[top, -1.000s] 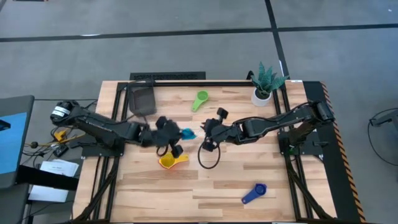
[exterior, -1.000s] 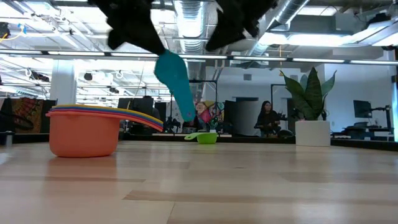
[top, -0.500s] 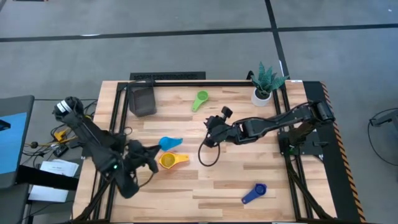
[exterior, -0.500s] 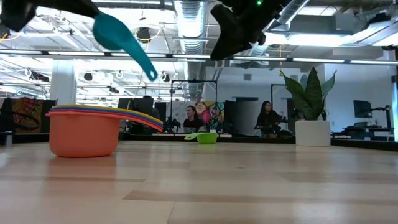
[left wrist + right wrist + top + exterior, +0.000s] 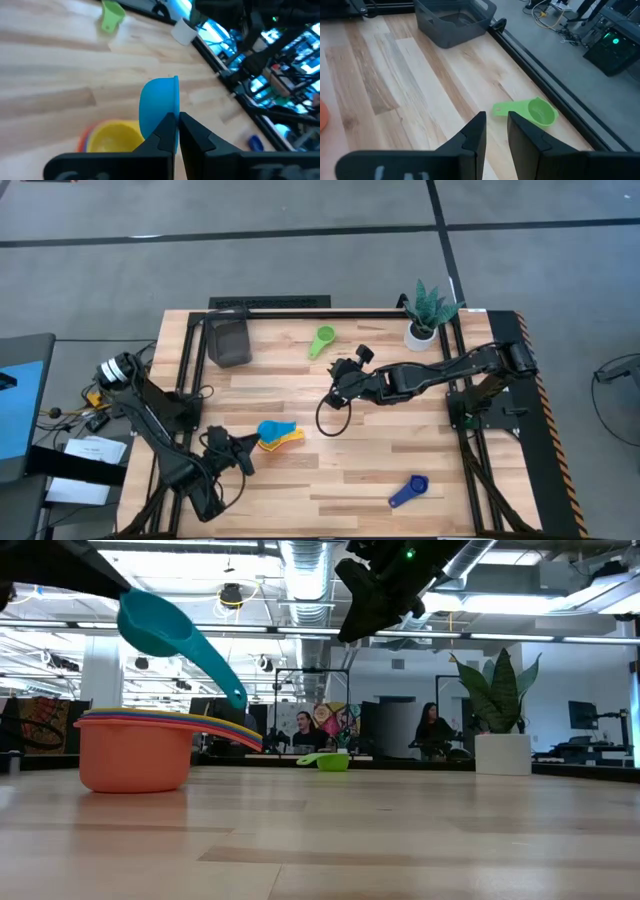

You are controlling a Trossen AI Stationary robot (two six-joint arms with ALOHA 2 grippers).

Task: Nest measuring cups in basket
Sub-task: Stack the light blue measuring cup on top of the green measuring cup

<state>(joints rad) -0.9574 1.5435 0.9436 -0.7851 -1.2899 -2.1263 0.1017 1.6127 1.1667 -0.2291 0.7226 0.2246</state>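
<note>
Teal plastic is the news: our left gripper (image 5: pixel 243 452) has carried the light blue cup (image 5: pixel 270 430) away from the table's middle, where both arms were crowded a second ago, and now holds it just over the stack (image 5: pixel 285 438). Its fingers are pressed together on the rim of the cup's bowl, which shows plainly in the left wrist view, the bowl (image 5: pixel 159 114) tilted on edge above the yellow cup (image 5: pixel 114 137). In the low view the cup (image 5: pixel 160 625) hangs clear above the stack (image 5: pixel 135 750), not yet touching it.

We judge that the cup is about to be nested, which would leave the green cup (image 5: pixel 322 339) and the dark blue cup (image 5: pixel 408 491) loose. The stack sits on bare wood, well apart from the basket (image 5: pixel 229 340), so it has yet to reach the basket.

Our right gripper (image 5: pixel 343 370) has drawn back from the stack toward the green cup; it holds nothing, and its fingers (image 5: pixel 474 137) stand slightly apart, aimed near that cup (image 5: pixel 531 110).

The cups are smooth, glossy scoops, round bowls with short flat handles, the stack's orange shell outermost with coloured rims layered inside. The basket is matte dark grey with tapered walls and appears empty. Beyond the green cup a white pot (image 5: pixel 420 335) holds a plant. The table (image 5: pixel 400 440) is pale planked wood.
</note>
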